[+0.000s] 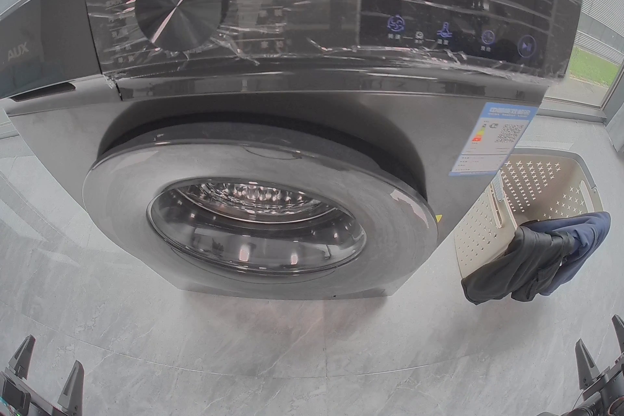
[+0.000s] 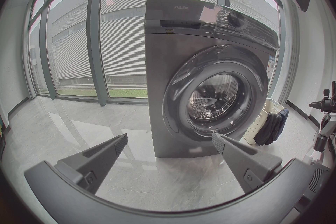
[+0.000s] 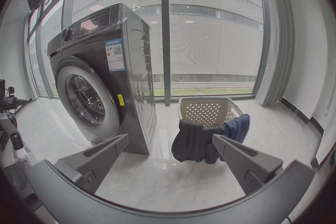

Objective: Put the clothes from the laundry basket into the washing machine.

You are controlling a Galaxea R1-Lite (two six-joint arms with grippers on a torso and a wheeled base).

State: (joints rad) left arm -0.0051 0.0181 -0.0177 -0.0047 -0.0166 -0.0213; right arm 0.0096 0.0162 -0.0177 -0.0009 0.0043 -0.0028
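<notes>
Left claw (image 2: 167, 137) and right claw (image 3: 169, 137) both sit spread and empty, so I'm at square one: clothes (image 1: 539, 261) drape over the rim of the laundry basket (image 1: 539, 177) just right of the washing machine (image 1: 260, 99), whose door (image 1: 260, 222) looks shut, so probably open that first.

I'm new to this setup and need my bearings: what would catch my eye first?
The big grey washing machine stands dead ahead, its round door shut. On the floor to its right sits a cream laundry basket with dark clothes draped over its front rim.
</notes>
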